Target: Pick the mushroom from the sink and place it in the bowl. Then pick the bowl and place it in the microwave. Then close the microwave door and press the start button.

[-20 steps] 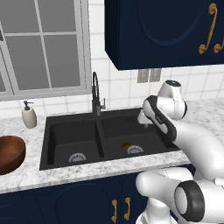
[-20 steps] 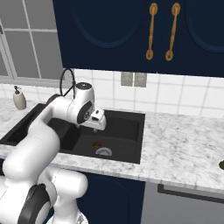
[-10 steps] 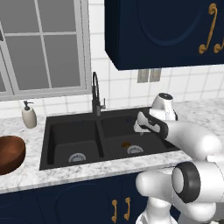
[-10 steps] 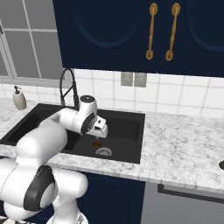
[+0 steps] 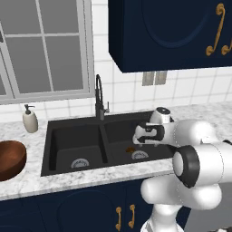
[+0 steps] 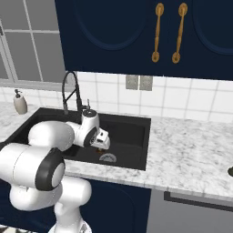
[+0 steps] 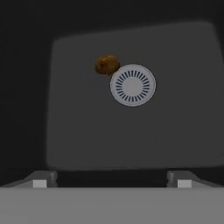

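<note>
gripper [image 7: 112,178]: fingers spread wide, empty, above right basin of sink [image 5: 63,136]
mushroom [image 7: 106,64]: on basin floor, just beside drain [image 7: 132,85] (untouched)
bowl [image 5: 10,158]: on counter, left of sink

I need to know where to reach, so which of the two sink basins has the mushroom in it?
The right basin, under the tool. The mushroom lies beside its round drain; the left basin holds only a drain.
</note>
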Robot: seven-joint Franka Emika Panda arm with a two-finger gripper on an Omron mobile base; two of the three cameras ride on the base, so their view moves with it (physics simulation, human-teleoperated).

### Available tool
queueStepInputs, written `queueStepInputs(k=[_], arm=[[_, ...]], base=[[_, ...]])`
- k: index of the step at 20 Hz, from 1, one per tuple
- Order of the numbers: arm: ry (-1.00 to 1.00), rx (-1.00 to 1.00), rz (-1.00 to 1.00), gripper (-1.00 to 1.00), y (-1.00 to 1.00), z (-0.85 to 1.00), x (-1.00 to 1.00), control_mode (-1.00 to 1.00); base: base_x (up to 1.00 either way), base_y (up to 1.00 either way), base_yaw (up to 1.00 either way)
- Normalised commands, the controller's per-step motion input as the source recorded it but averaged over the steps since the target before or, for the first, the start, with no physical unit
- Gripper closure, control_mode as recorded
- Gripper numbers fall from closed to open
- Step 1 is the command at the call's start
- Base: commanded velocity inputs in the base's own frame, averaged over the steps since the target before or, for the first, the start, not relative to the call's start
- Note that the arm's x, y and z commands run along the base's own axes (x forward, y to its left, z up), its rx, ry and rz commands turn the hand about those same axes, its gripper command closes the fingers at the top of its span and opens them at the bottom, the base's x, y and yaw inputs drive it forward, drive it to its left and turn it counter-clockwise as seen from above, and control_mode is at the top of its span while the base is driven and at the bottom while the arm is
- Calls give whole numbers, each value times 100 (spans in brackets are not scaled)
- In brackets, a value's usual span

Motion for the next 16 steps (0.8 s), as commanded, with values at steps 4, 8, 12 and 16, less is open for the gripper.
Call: queueStepInputs(k=[4, 8, 12, 16], arm=[[0, 0, 0, -100, 2, -24, 38, -100], [0, 0, 0, -100, 0, -31, 39, -100], [0, 0, 0, -100, 0, -32, 39, -100], [0, 0, 0, -100, 6, -33, 38, -100]], base=[[0, 0, 0], [0, 0, 0], [0, 0, 0], [0, 0, 0]])
